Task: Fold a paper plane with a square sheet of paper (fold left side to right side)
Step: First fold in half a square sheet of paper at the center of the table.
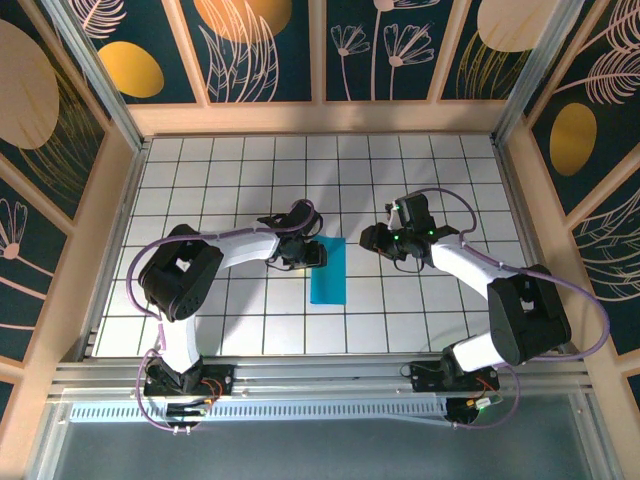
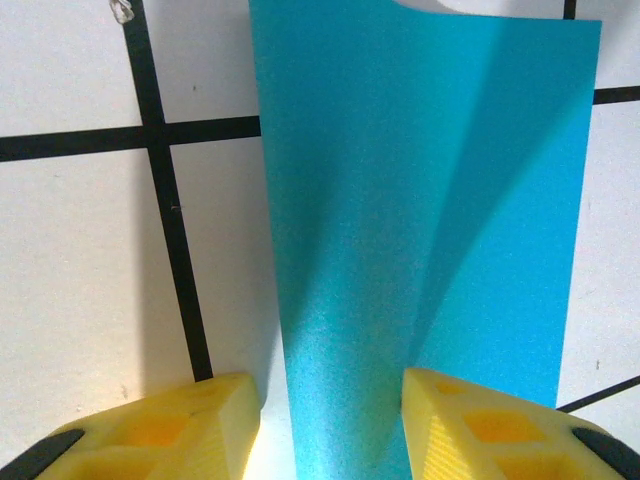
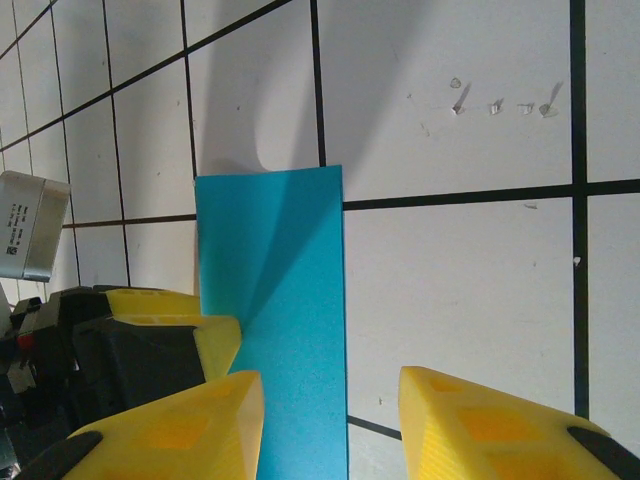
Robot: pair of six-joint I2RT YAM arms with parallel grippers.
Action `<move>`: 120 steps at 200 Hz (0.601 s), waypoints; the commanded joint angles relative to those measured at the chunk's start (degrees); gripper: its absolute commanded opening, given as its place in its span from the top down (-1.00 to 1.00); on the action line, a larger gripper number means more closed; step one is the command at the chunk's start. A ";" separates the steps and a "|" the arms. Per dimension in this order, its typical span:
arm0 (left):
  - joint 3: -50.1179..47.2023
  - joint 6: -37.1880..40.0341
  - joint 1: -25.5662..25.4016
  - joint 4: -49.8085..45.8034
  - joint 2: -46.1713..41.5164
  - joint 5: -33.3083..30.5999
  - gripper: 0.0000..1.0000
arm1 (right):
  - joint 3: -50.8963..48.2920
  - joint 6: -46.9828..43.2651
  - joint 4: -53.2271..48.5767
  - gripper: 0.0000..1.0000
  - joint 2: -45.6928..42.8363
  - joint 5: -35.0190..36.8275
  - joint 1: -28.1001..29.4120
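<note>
Paper, square sheet of paper (image 1: 328, 272), bright cyan, plain and unmarked. Present form: a narrow strip, which I judge to be the sheet doubled left over right, though the separate layers are hard to make out.

Location: flat on the white gridded surface (image 1: 240, 180), near its middle, between the two hands.

Handling, as judged: very light, limp and easily creased or dog-eared. It looks smooth enough to skate sideways under a careless push. It is best taken at a free edge or corner, with a fingertip slid beneath while the other hand pins the fold line.

Left hand (image 1: 312, 254): at the strip's far left corner, jaws partly open and straddling the left edge. One of its fingers (image 2: 190, 430) sits off the paper and the other over the cyan. Nothing is clamped, and whether they press down cannot be told.

Right hand (image 1: 372, 240): near the strip's right side, apart from it, jaws partly open, empty.
</note>
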 commanded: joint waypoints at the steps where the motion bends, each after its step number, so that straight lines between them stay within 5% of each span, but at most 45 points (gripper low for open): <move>1: -1.12 0.68 -0.93 -0.30 5.29 -0.47 0.12 | -0.81 0.31 0.90 0.18 -0.21 -0.91 -0.29; 120: -0.85 -0.13 -0.94 -1.18 5.58 -1.37 0.13 | -0.72 0.46 1.32 0.18 0.64 -1.56 0.36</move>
